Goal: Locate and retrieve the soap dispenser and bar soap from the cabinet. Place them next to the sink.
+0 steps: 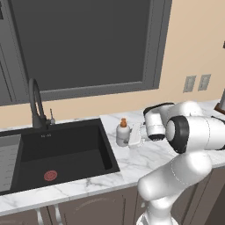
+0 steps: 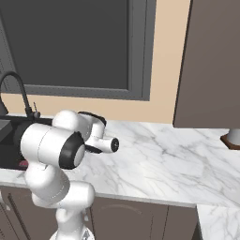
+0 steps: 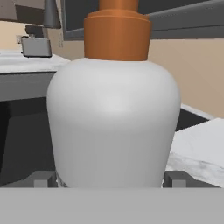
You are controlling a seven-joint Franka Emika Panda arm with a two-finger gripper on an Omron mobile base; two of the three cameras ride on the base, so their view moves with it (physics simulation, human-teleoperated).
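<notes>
Beside sink [image 1: 66,149], soap dispenser [image 1: 123,132]

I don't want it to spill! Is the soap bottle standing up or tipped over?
Standing up. The soap bottle sits on the counter beside the sink, orange pump on top.

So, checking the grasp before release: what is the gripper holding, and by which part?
The gripper holds the soap dispenser by the lower sides of its white body, one finger on each side.

A white grey-veined marble counter [image 1: 145,160] spreads under the pincer, a beige wall [image 1: 193,48] rising beyond it with a large dark grey-framed window [image 1: 88,41] (two grey wall outlets [image 1: 196,82] sit farther along).
</notes>
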